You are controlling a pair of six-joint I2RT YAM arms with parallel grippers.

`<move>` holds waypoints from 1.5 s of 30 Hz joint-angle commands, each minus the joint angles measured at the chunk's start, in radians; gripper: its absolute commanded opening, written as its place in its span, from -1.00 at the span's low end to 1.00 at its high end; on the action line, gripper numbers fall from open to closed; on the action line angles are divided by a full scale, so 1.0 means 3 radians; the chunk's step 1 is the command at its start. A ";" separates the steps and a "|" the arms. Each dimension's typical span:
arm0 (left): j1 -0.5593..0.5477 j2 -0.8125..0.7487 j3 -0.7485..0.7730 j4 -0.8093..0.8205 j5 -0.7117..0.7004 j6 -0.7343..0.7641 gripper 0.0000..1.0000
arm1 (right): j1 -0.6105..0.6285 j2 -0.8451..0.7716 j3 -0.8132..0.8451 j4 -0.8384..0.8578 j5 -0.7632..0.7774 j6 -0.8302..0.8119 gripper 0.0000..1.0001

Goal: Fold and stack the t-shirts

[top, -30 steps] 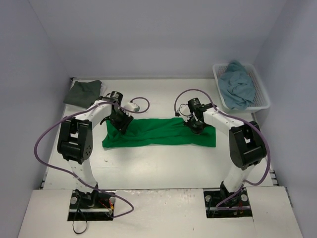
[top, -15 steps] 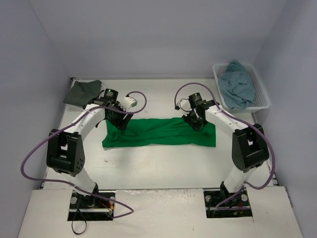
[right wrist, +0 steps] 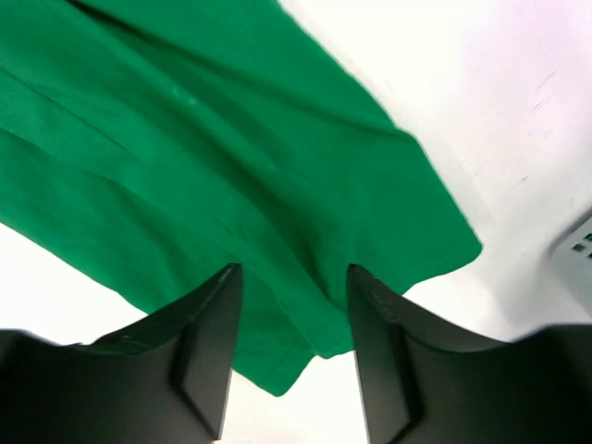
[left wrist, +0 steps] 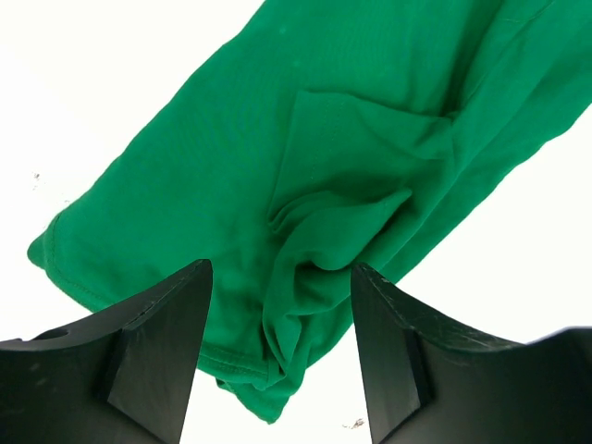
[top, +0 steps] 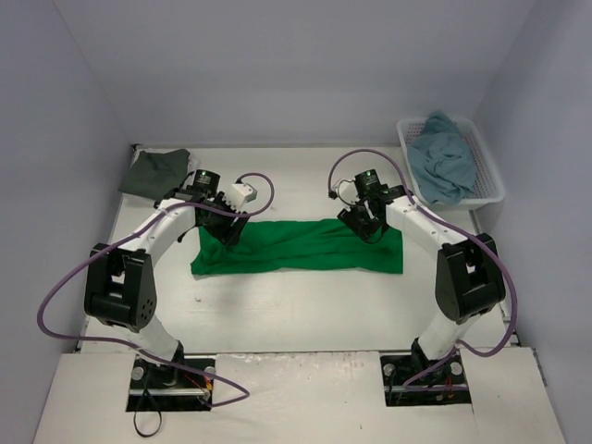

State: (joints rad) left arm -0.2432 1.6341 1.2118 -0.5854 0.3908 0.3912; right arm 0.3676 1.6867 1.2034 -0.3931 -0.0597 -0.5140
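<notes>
A green t-shirt [top: 296, 245] lies folded into a long strip across the middle of the table. My left gripper [top: 227, 231] hovers over its left end, open, with nothing between the fingers. In the left wrist view the bunched hem of the green t-shirt [left wrist: 351, 157] lies under the open left gripper [left wrist: 277, 361]. My right gripper [top: 370, 227] hangs over the shirt's right end, also open and empty. The right wrist view shows the green t-shirt's [right wrist: 185, 157] corner below the right gripper [right wrist: 289, 351]. A folded dark grey t-shirt [top: 155, 173] rests at the back left.
A white basket [top: 490, 171] at the back right holds crumpled blue-teal t-shirts [top: 444, 162]; its corner [right wrist: 578, 245] shows in the right wrist view. Purple cables loop from both arms. Walls close in the table on three sides.
Both grippers have opened and let go of the green t-shirt's ends, lifting a little toward the back. The shirt stays flat where it was laid.
</notes>
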 commanded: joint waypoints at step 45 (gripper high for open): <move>0.0003 0.0377 0.0051 0.0233 0.0109 0.0092 0.12 | -0.0146 0.0258 -0.0084 0.0277 -0.0052 -0.0199 -0.30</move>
State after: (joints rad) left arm -0.2432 1.7714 1.2121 -0.5537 0.4030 0.3935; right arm 0.3332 1.7817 1.1484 -0.3214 -0.0937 -0.5789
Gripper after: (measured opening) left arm 0.560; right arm 0.349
